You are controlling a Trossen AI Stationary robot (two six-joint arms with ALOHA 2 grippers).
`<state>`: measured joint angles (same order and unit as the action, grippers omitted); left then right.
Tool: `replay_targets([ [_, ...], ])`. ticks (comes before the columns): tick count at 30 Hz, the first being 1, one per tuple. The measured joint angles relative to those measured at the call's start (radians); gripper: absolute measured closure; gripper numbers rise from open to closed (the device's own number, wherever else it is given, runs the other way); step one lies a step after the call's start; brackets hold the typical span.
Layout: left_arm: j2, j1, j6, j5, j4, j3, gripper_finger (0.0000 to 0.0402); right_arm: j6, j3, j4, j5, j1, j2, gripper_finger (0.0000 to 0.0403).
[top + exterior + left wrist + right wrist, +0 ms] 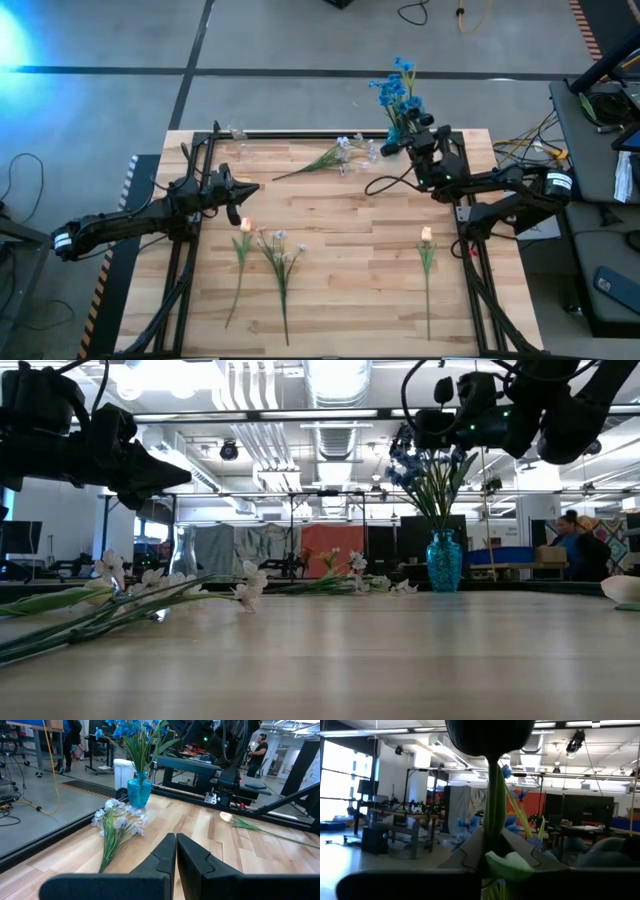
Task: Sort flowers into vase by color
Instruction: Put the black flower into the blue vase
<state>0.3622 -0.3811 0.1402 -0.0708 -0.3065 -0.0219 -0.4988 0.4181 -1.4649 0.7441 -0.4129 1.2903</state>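
Note:
A blue glass vase [444, 561] stands at the table's far edge with blue-blossomed flowers [397, 86] upright in it. My right gripper [404, 133] is right at this bunch, high above the vase, shut on a green stem. My left gripper [176, 839] is shut and empty, raised over the table's left part [247, 190]. A white-lilac spray [340, 153] lies flat near the vase. A second white-lilac spray [280, 252] lies beside a peach tulip [243, 236] at near left. Another peach tulip [427, 243] lies at near right. My right gripper pinches the green stem [494, 807] of a dark, tulip-like flower between its two fingers, with a leaf [509, 864] just at the fingers. The fingers come from the table's right side and lie across the stem. The stem stands upright; my gripper hides its lower end.
A clear glass vase [183, 556] stands near the far-left corner [234, 132]. Black frame rails [190, 250] run along the table's left and right sides. Bare wood lies in the middle of the table [350, 230]. A person [578, 545] is in the room beyond.

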Motion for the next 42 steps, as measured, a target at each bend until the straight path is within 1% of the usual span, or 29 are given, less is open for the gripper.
replay_targets([
  [3, 0.0, 0.0, 0.0, 0.0, 0.0, 0.0, 0.0402, -0.005, 0.012, 0.018, 0.018, 0.0, -0.001, 0.0345],
  [7, 0.0, 0.0, 0.0, 0.0, 0.0, 0.0, 0.0402, -0.026, 0.038, 0.06, 0.076, 0.0, -0.002, 0.0325],
  [9, 0.0, 0.0, 0.0, 0.0, 0.0, 0.0, 0.0402, -0.026, 0.052, 0.113, 0.096, 0.0, -0.005, 0.0312],
  [13, 0.0, 0.0, 0.0, 0.0, 0.0, 0.0, 0.0402, 0.006, 0.091, 0.242, 0.097, 0.0, -0.007, 0.0283],
  [19, 0.0, 0.0, 0.003, -0.001, 0.0, 0.0, 0.0402, 0.09, 0.173, 0.488, 0.098, 0.0, -0.007, 0.0245],
  [27, 0.0, 0.0, 0.003, -0.001, 0.0, 0.0, 0.0402, 0.24, 0.343, 0.962, 0.144, 0.001, -0.008, 0.0213],
  [31, 0.0, 0.0, 0.001, -0.001, 0.0, 0.0, 0.0402, 0.267, 0.416, 1.128, 0.143, 0.003, -0.008, 0.0198],
  [34, 0.0, 0.0, 0.0, -0.001, 0.0, 0.0, 0.0402, 0.267, 0.462, 1.233, 0.141, 0.007, -0.008, 0.0191],
  [37, 0.0, 0.0, 0.0, -0.002, 0.0, 0.0, 0.0402, 0.266, 0.506, 1.336, 0.14, 0.017, -0.008, 0.0193],
  [40, 0.0, 0.0, 0.0, -0.002, 0.0, 0.0, 0.0402, 0.265, 0.543, 1.402, 0.139, 0.032, -0.008, 0.0205],
  [42, 0.0, 0.0, 0.0, -0.002, 0.0, 0.0, 0.0402, 0.264, 0.566, 1.436, 0.139, 0.039, -0.008, 0.0221],
])
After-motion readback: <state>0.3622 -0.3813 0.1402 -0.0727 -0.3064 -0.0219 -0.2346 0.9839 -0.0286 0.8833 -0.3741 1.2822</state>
